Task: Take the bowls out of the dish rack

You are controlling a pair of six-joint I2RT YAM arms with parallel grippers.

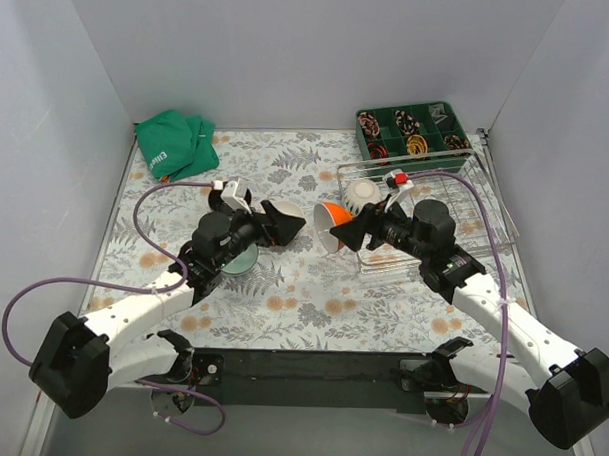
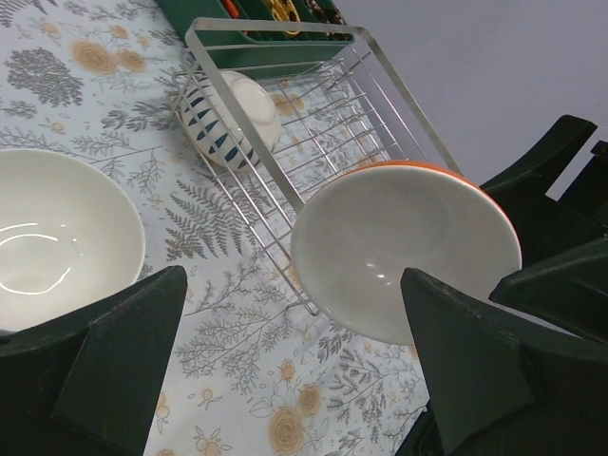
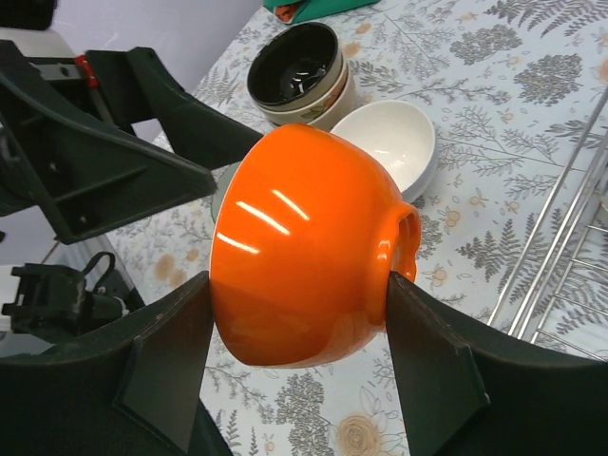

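Observation:
My right gripper (image 1: pixel 346 231) is shut on the orange bowl (image 1: pixel 329 225) and holds it on its side above the mat, left of the wire dish rack (image 1: pixel 435 208). In the right wrist view the orange bowl (image 3: pixel 304 256) sits between both fingers of the right gripper (image 3: pixel 299 285). My left gripper (image 1: pixel 295 226) is open and empty, facing the bowl's white inside (image 2: pixel 408 247); its fingers (image 2: pixel 123 361) stand wide apart. A cream ribbed bowl (image 1: pixel 364 195) leans in the rack (image 2: pixel 332 123). A white bowl (image 3: pixel 389 142) and a dark-glazed stack (image 3: pixel 299 71) sit on the mat.
A green compartment tray (image 1: pixel 413 132) stands behind the rack. A green cloth (image 1: pixel 177 146) lies at the back left. A pale green bowl (image 1: pixel 241 258) shows under my left arm. Grey walls close in the back and both sides.

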